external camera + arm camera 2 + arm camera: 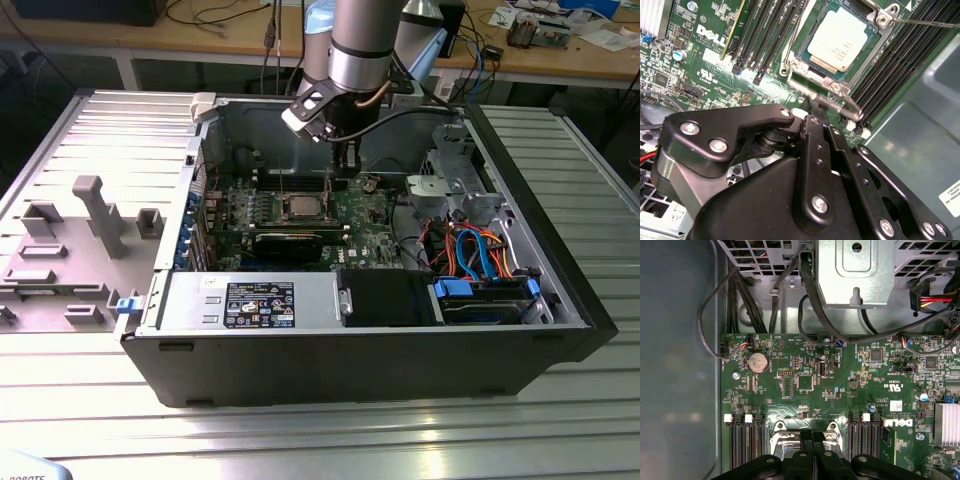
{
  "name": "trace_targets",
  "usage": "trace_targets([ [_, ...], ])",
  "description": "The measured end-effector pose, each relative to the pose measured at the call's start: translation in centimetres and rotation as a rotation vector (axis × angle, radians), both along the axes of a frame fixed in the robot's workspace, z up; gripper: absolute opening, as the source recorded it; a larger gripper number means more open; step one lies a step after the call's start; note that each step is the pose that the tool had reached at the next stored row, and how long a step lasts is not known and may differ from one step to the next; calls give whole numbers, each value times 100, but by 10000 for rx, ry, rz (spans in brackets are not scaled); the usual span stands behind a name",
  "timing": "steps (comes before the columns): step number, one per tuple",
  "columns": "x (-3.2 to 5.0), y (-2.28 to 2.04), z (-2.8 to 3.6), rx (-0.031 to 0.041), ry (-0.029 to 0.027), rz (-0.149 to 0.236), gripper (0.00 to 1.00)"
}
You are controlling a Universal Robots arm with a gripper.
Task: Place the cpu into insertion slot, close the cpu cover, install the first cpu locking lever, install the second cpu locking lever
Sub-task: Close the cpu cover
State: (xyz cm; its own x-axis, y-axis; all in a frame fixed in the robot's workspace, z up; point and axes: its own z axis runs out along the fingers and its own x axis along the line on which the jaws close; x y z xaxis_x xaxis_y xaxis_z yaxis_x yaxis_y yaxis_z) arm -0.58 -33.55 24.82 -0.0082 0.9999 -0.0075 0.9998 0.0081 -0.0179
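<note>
Seeing the gripper (817, 102) hanging low over the motherboard (695, 65) with fingers drawn narrow, nearly together, at the edge of the insertion slot (788, 64), we are judging it is working a locking lever; we cannot tell if anything is pinched. The cpu (840, 37) is sitting inside the slot, the cpu cover (834, 87) is standing open beside it, and the open computer case (350, 370) is holding the board.
</note>
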Motion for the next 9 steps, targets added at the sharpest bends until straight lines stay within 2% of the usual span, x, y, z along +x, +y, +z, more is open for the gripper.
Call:
trace_targets([
  [9,-37,0,-1,1,0,2,11],
])
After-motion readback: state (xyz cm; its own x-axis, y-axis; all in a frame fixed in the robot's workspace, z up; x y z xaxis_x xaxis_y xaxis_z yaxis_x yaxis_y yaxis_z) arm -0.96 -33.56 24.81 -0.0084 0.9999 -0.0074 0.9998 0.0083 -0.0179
